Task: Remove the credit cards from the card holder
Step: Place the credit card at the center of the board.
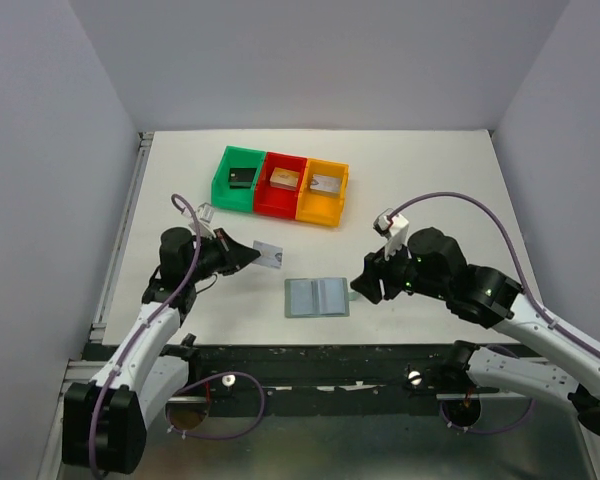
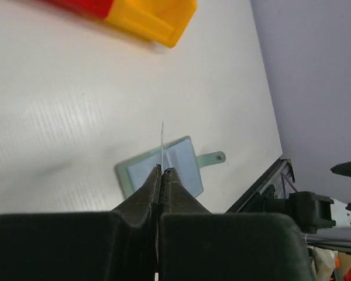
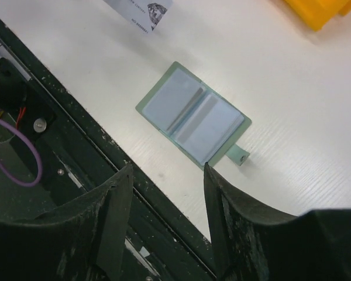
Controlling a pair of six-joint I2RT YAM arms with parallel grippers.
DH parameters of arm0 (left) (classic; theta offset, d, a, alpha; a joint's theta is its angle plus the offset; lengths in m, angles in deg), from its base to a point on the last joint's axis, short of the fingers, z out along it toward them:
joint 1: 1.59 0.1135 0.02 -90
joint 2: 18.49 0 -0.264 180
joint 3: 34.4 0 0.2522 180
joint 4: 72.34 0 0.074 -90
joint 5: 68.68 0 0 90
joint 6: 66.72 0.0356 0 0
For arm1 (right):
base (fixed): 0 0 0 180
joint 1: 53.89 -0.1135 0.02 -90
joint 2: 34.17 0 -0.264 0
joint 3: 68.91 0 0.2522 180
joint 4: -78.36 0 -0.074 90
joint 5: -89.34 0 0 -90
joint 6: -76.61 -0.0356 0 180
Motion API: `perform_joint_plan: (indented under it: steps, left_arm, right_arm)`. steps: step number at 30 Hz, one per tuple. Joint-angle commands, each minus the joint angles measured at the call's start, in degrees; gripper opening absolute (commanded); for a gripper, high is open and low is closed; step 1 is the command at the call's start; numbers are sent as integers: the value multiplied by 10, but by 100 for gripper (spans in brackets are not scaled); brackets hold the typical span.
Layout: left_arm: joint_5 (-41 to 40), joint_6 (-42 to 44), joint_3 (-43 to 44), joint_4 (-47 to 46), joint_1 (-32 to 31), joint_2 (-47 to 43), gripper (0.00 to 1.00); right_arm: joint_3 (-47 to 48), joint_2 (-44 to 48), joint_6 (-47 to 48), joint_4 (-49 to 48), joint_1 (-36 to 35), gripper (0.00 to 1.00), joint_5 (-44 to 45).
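1. Jaws of the left gripper are pressed together on one thin credit card, seen edge-on from that wrist. The jaws of the right gripper stand apart, with nothing between them.
2. The card holder lies open and flat on the table, close to the near edge and between the two arms. Its long axis runs left to right, the fold crosses it, and its small tab points toward the right arm.
3. The right gripper is the nearer one, just beside the tab end. So I judge that the next reach into the pockets belongs to it, coming along the long axis.
4. The left gripper is apart from the holder, on its far-left side, and holds the card above the table.
5. I cannot tell whether more cards sit in the pale pockets.
6. The row of bins stands well behind.
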Motion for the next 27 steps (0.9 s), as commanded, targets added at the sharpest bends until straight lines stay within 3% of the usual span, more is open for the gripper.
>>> perform_joint_plan:
  steps: [1, 5, 14, 27]
  left_arm:
    - [-48, -8, -8, -43, 28, 71, 2]
    - [-91, -17, 5, -53, 68, 120, 0]
    - [-3, 31, 107, -25, 169, 311, 0]
    - [45, 68, 175, -39, 193, 453, 9]
  right_arm:
    - [-33, -8, -49, -66, 1, 59, 24]
    - [-53, -27, -61, -85, 1, 59, -17]
    - [-87, -47, -74, -125, 0, 59, -49]
    - [-99, -50, -56, -130, 0, 59, -43]
